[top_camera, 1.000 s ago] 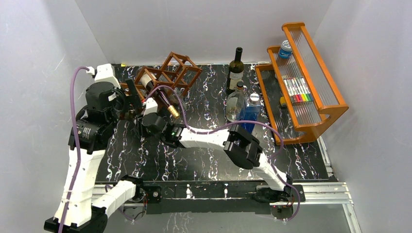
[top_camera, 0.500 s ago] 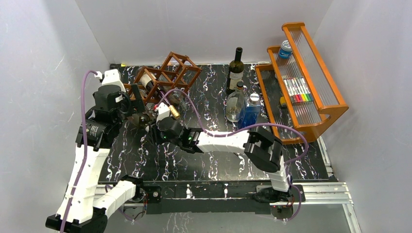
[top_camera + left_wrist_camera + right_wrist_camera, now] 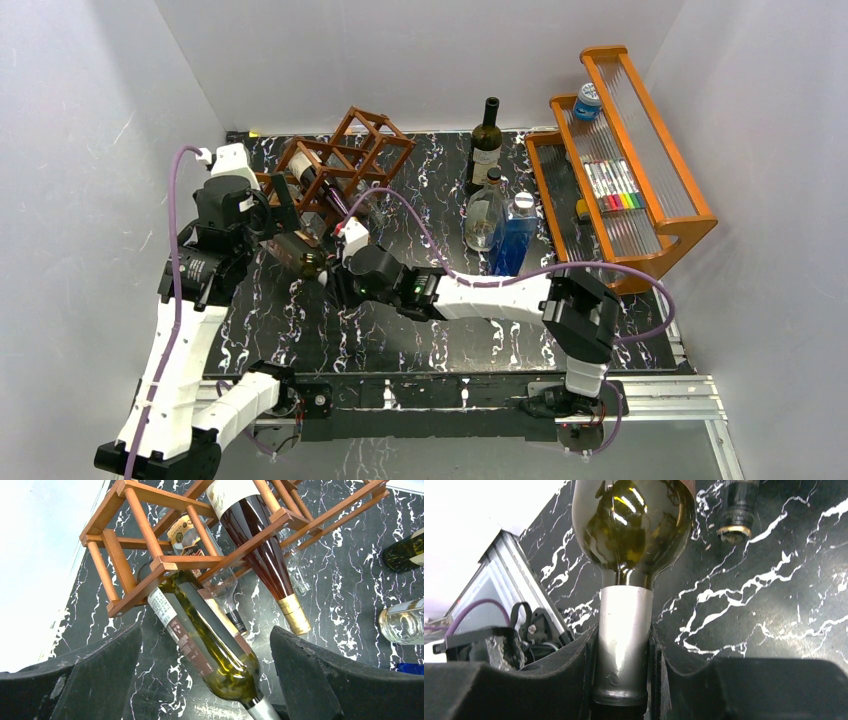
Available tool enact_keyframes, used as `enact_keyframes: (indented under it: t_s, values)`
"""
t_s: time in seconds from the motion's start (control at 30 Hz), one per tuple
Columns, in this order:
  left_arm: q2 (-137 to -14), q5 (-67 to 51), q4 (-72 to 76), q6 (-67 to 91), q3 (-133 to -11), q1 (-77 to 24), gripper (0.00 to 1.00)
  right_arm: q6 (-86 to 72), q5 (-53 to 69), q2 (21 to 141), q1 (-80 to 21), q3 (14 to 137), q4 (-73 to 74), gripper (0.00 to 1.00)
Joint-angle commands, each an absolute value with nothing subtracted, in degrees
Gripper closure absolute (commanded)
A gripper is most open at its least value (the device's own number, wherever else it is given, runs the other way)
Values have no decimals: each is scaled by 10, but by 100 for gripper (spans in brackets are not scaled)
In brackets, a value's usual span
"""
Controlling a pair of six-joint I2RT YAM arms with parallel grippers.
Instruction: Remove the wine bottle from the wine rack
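The dark reddish-brown wine rack stands at the back left and also shows in the left wrist view. A green wine bottle with a silver foil neck sticks out of its lower cell, body partly inside. My right gripper is shut on that foil neck; in the top view it sits just in front of the rack. My left gripper is open, with its jaws well above the bottle and not touching it. A dark red bottle and a clear bottle lie in the rack.
A dark bottle, a clear bottle and a blue bottle stand right of the rack. An orange wooden shelf with ribbed panels fills the right side. White walls close in at left and back.
My right gripper has drawn back toward the near edge with the green bottle's neck, sliding the bottle further out of the rack. My left arm shifted slightly toward the rack.
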State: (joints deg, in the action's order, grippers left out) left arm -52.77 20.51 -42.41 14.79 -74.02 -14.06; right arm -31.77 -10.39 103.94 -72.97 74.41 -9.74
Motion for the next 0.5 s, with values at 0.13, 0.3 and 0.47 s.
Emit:
enact_keyframes:
  t_s: [0.13,0.3,0.47]
  values:
    - [-520,202,-414,145,-726,-142,2,-318,-45,938,-743,694,-141,100]
    - [-522,195,-412,145,-721,-142,2,-318,-45,909,-743,661,-110,100]
    - [-522,190,-409,144,-713,-143,2,-319,-59,883,-743,636,-59,100]
